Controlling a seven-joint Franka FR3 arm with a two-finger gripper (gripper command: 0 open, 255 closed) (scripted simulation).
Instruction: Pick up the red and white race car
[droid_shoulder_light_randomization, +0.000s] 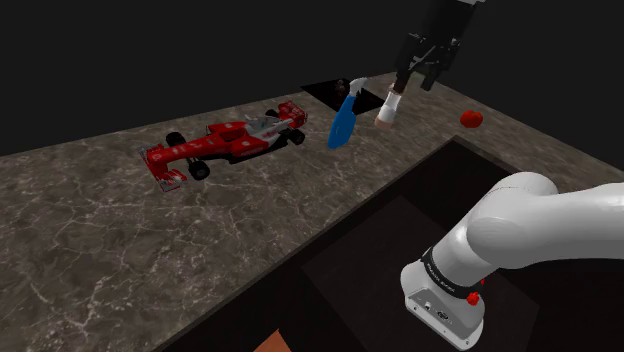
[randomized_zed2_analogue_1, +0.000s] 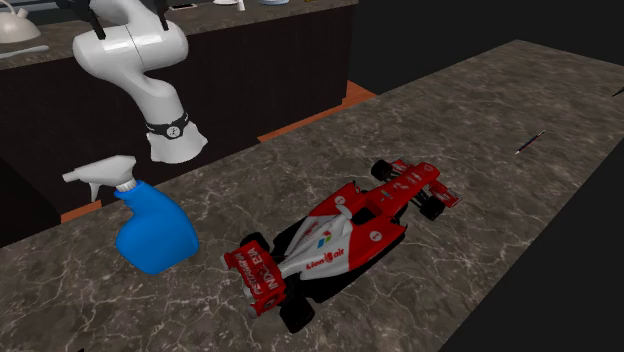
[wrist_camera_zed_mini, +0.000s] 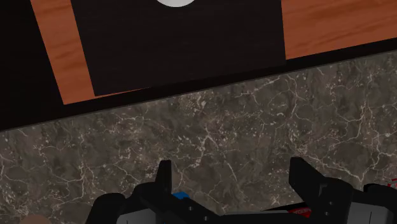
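item: red and white race car (droid_shoulder_light_randomization: 225, 145). location: on its wheels on the dark veined tabletop (droid_shoulder_light_randomization: 100, 250), to the shoulder view's left of a blue spray bottle (droid_shoulder_light_randomization: 343, 125) and apart from it. untouched.

item: jaws. state: open, the fingers (wrist_camera_zed_mini: 164, 178) standing apart over bare tabletop with nothing between them. position: raised above the far part of the tabletop, just to the shoulder view's right of the bottle, well apart from the car.

item: small red object (droid_shoulder_light_randomization: 472, 118), far right in the shoulder view, not involved.

progress: judged at the start. reach, descent, grip and lift are all left to do.
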